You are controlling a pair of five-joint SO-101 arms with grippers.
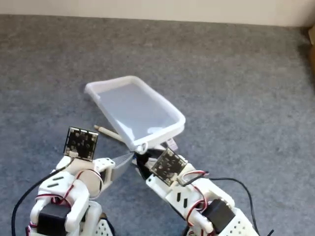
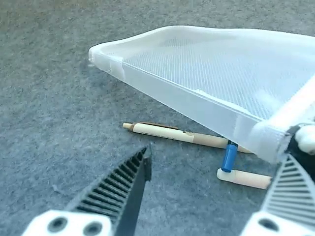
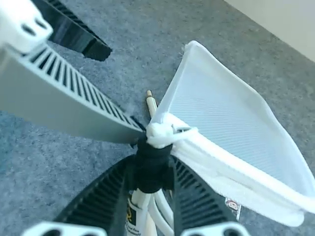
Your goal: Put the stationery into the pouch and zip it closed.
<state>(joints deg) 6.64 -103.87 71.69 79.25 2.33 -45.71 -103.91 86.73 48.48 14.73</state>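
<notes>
The white mesh pouch (image 1: 135,110) is held up off the grey carpet, tilted, with its far end resting on the floor. My right gripper (image 3: 152,169) is shut on the black tab at the pouch's near corner (image 1: 141,147). Two cream pens lie on the carpet under the pouch's near edge: one long pen (image 2: 179,134), also visible from above (image 1: 108,132), and another with a blue clip (image 2: 236,173). My left gripper (image 2: 219,157) hangs open just above the pens, one finger (image 3: 64,105) touching or nearly touching the held corner.
Grey carpet (image 1: 236,73) spreads all around, with a pale wall strip (image 1: 197,10) along the far edge. Both arms' bodies and cables (image 1: 231,184) crowd the near side.
</notes>
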